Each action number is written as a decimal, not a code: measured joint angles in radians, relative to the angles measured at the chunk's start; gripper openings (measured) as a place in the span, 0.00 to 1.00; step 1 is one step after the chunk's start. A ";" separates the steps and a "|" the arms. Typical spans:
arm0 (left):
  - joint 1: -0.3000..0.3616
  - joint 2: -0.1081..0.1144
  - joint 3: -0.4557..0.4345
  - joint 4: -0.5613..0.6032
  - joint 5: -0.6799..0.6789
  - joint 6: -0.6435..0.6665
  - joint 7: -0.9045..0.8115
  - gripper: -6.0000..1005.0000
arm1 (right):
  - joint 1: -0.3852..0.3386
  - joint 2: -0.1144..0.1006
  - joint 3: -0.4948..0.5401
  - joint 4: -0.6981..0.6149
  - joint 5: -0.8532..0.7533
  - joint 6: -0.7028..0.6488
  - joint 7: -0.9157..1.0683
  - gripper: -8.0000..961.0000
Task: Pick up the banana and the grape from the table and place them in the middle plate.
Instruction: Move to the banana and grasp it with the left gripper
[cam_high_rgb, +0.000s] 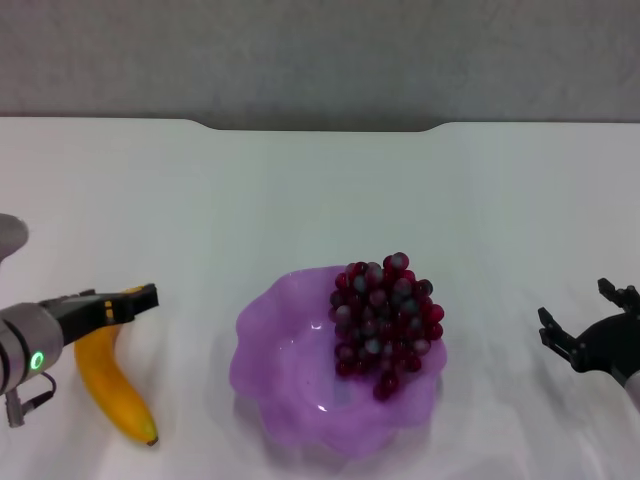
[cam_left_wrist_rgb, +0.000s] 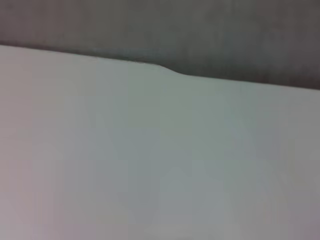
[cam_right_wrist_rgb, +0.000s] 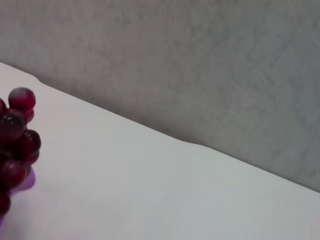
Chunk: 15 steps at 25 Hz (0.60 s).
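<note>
The banana (cam_high_rgb: 112, 385) lies on the white table (cam_high_rgb: 300, 190) at the front left, its dark tip towards me. My left gripper (cam_high_rgb: 135, 302) hovers over the banana's far end; I cannot tell whether it touches it. The grape bunch (cam_high_rgb: 387, 322) lies in the right half of the purple middle plate (cam_high_rgb: 285, 375) at the front centre. It also shows in the right wrist view (cam_right_wrist_rgb: 15, 135), with a bit of the plate (cam_right_wrist_rgb: 27, 182). My right gripper (cam_high_rgb: 582, 318) is open and empty, low over the table to the right of the plate.
The table's notched far edge (cam_high_rgb: 320, 128) meets a grey wall. The left wrist view shows only bare tabletop (cam_left_wrist_rgb: 150, 165) and the wall.
</note>
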 joint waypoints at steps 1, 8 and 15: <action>0.004 -0.001 0.000 0.008 0.010 0.023 -0.007 0.85 | 0.000 0.000 0.000 0.002 0.000 -0.001 0.001 0.93; 0.011 -0.005 0.024 0.080 0.073 0.105 -0.042 0.87 | 0.001 0.000 0.000 0.005 0.000 -0.004 0.001 0.92; 0.006 -0.006 0.054 0.125 0.114 0.157 -0.045 0.89 | 0.005 0.000 0.001 0.005 0.000 -0.006 0.001 0.93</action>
